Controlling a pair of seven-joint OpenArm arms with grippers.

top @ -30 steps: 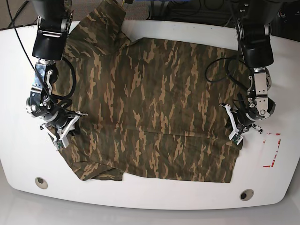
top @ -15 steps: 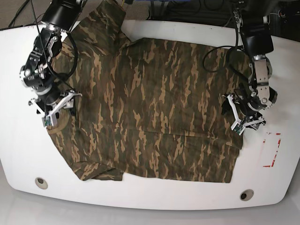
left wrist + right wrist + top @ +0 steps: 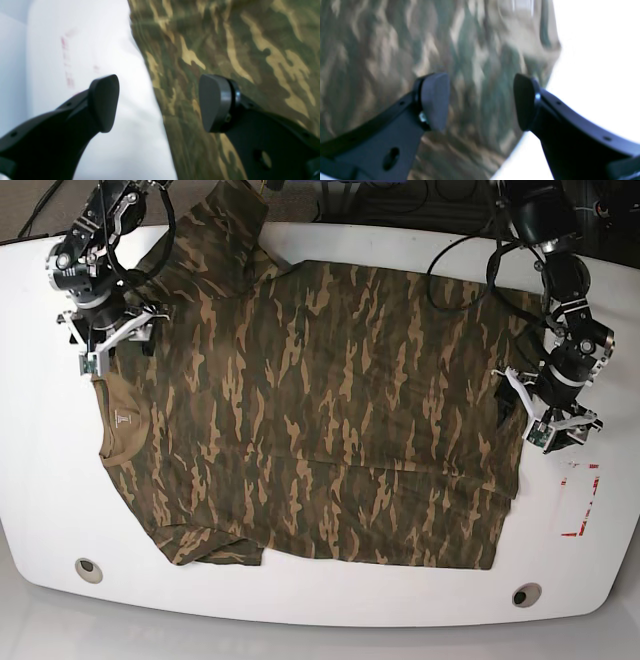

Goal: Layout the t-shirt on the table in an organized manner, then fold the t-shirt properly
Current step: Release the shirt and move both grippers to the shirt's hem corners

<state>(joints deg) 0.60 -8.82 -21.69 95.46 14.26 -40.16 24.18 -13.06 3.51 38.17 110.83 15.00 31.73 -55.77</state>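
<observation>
The t-shirt (image 3: 320,420) lies spread flat across the table (image 3: 40,480), neck opening at the base view's left edge, one sleeve hanging past the far rim; a small neck label (image 3: 122,420) shows, unreadable; left gripper (image 3: 550,420) wide apart, holding nothing, beside the hem; right gripper (image 3: 112,340) likewise spread and empty, over the shoulder.

The white table (image 3: 330,595) has rounded corners and a glossy top. A camouflage t-shirt (image 3: 330,420) lies spread flat on it, collar toward the right gripper (image 3: 108,340), hem edge beside the left gripper (image 3: 553,420). Red rectangle marks (image 3: 583,500) sit just past the left gripper. Two round grommet holes (image 3: 88,569) pierce the near edge.
</observation>
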